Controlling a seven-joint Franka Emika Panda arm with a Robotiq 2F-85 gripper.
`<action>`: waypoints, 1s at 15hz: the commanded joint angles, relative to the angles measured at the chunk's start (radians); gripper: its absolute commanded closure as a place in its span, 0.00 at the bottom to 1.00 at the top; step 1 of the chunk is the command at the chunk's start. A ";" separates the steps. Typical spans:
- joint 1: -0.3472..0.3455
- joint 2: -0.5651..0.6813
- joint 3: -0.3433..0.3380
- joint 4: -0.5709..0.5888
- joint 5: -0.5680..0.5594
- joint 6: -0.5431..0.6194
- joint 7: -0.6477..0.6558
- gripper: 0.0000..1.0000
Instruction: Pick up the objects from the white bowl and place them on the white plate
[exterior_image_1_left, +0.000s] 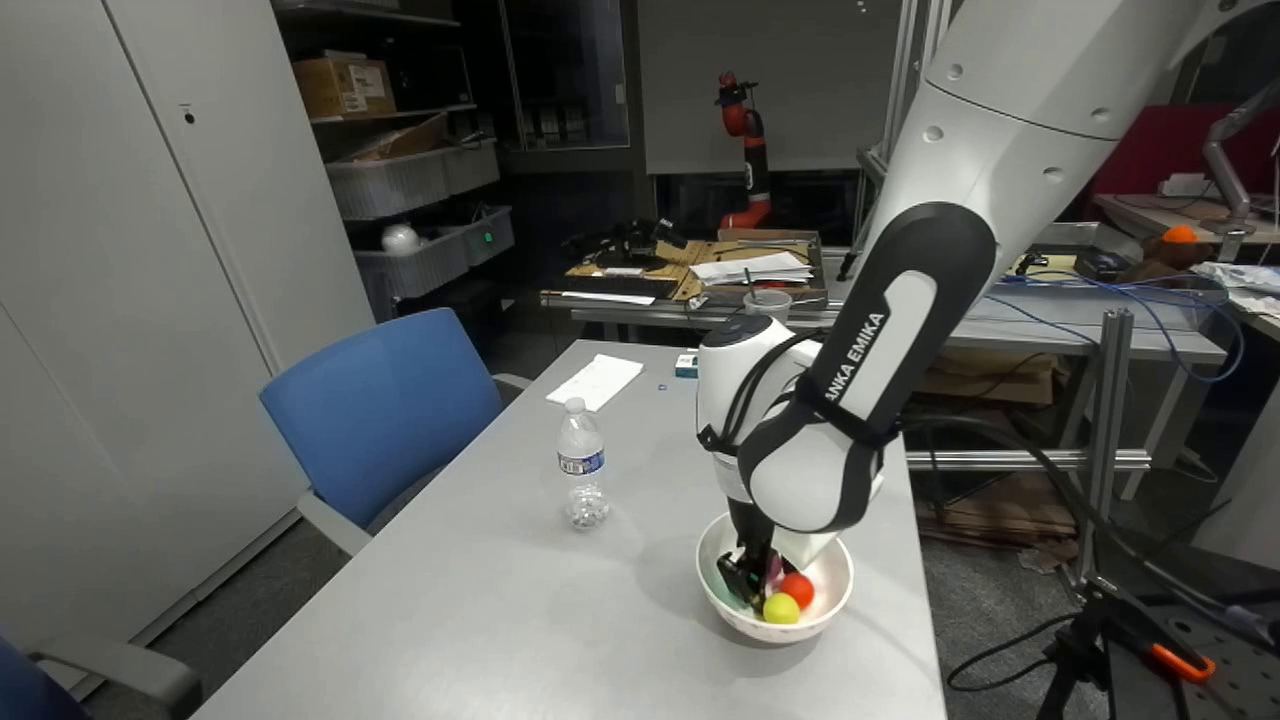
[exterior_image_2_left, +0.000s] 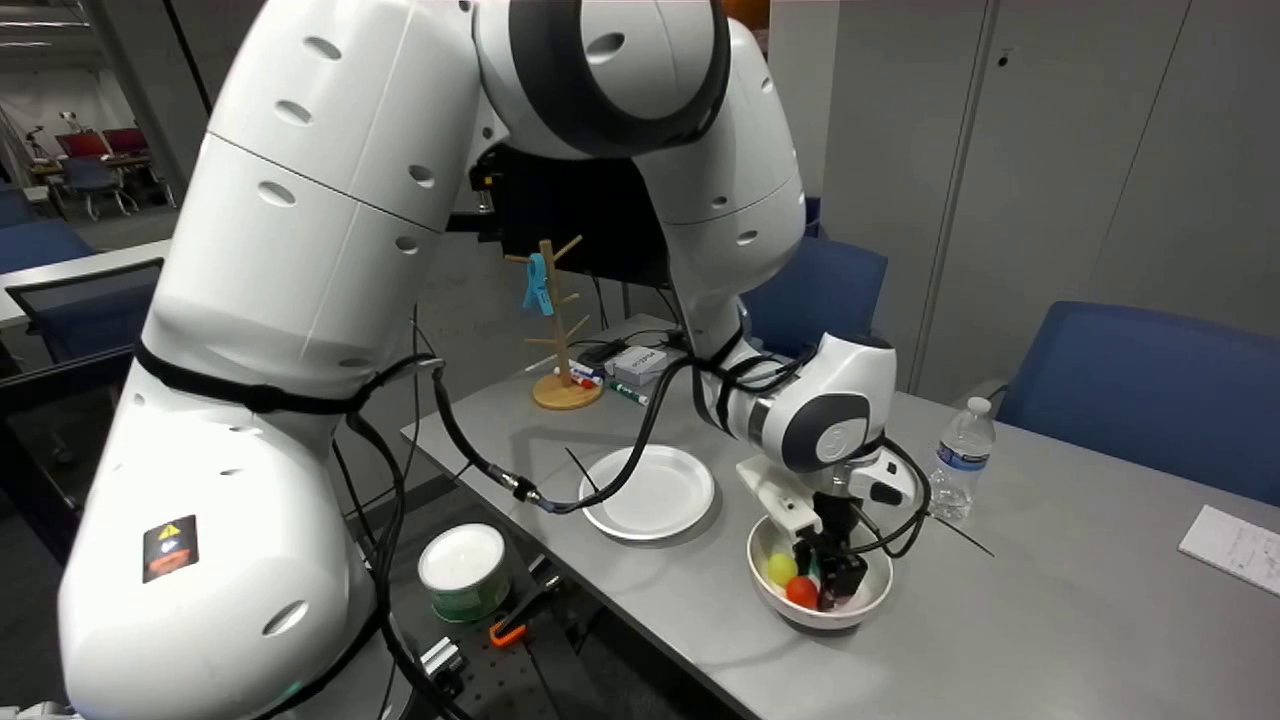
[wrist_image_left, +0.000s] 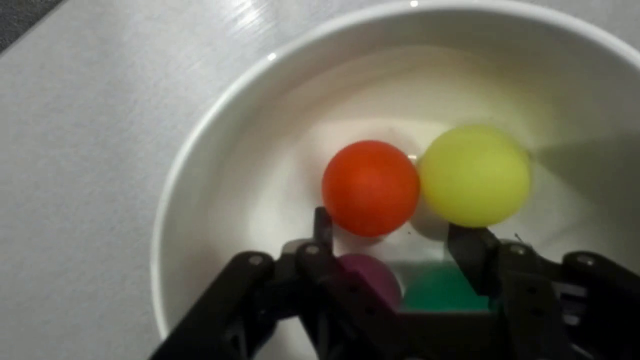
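Main risk: double pick. Purple ball and green piece both show in the gap between the fingers, so squeezing in could pinch both, or squirt one out; smooth round stuff likely slips. Next: a tip bumping the red ball or yellow ball, which sit right by the tips and would probably roll along the bowl. Also, the gripper reaches down inside the bowl in both exterior views, so a sideways lift might snag its wall and drag or tip it. Later, a released ball could roll off the plate, apart from the bowl and flat, little to stop it.

Fingers: spread partway, gap plainly visible. Grip on purple or green not clear; contact is dark and partly hidden.

Positions: all four pieces in the bowl. Purple partly behind one finger. Green between fingers, cut off by the gripper's body, shape unclear. Red just past one fingertip, maybe touching; yellow just past the opposite one. Red and yellow side by side, touching or nearly. Bottle upright outside the bowl.
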 joint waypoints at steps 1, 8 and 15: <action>0.004 -0.015 -0.002 -0.032 0.025 0.032 -0.013 0.68; 0.010 -0.020 -0.008 -0.035 0.024 0.026 -0.012 0.58; 0.027 -0.016 -0.049 -0.017 -0.012 0.020 -0.005 0.07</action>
